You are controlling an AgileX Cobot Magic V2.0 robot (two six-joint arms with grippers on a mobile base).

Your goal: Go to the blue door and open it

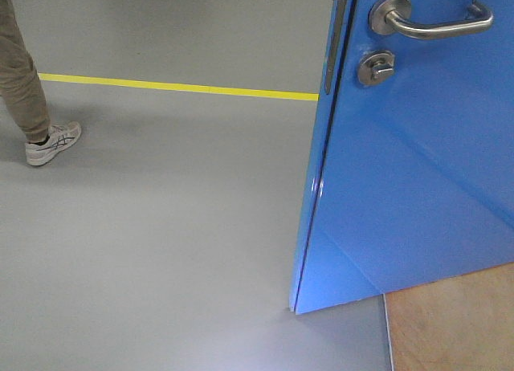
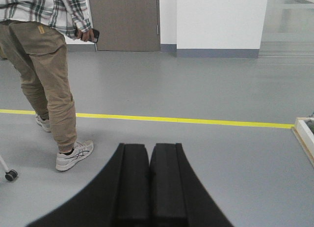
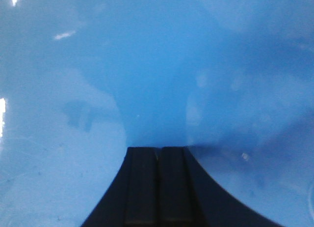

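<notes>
The blue door (image 1: 418,162) fills the right side of the front view and stands ajar, its free edge swung out toward the camera over the grey floor (image 1: 161,242). The silver lever handle (image 1: 434,19) sits near the top of that view, with the round thumb-turn lock (image 1: 376,67) just beneath it. A steel latch plate (image 1: 331,42) shows on the door edge.

The right gripper (image 3: 158,153) has its jaws pressed together on nothing, tips right up against the glossy blue face. From the wrist view I cannot tell for sure whether it is touching or just off. The left gripper (image 2: 149,153) also has its jaws together and empty, pointing out over open floor toward the yellow floor line (image 2: 196,121).

The step in hand looks like pushing the door wider with the closed right jaws. To do it well, I'd judge:
- keep the tips flat against the panel;
- push on the side near the handle, far from the hinge, so less force is needed;
- the glossy paint looks slippery, so push square to the face, not at a slant;
- move base and arm slowly together, following the swing arc.

A person (image 2: 49,65) in khaki trousers stands to the left, one sneaker (image 1: 53,142) showing in the front view. That is well apart from the door, but watch the space.
</notes>
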